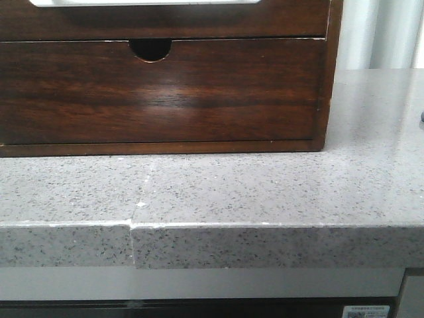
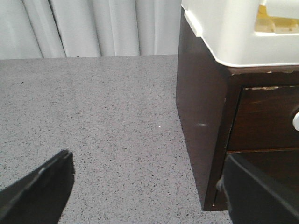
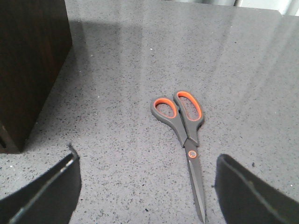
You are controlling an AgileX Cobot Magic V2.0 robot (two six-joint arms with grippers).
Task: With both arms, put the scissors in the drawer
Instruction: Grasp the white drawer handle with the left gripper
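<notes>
- Scissors (image 3: 184,135): grey handles with orange-lined loops, blades closed. You will find them lying flat on the bench (image 3: 140,56), between the two fingers of your right end effector (image 3: 147,186) and a little ahead of them, touching neither; the blade tip points back toward the end effector, the loops away from it.
- Right end effector: released, its dark fingers (image 3: 46,191) spread wide and holding nothing.
- Left end effector (image 2: 154,191): released as well, fingers (image 2: 39,191) far apart, nothing between them. One finger hangs over bare bench; the other sits in front of the lower corner of the cabinet.
- Cabinet (image 1: 199,93): glossy dark brown wood, standing on the bench. In the front view your lower drawer front (image 1: 159,93) carries a small half-round finger notch (image 1: 150,50) and is shut.
- Drawer (image 1: 165,20): the front above it, shut flush with the cabinet; only its lower part falls in view, with a pale strip at the top edge.
- White plastic bin (image 2: 233,32): rests on top of the cabinet, ahead of your left end effector.
- Bench: grey speckled stone; a chipped seam (image 1: 136,222) crosses its front edge.
</notes>
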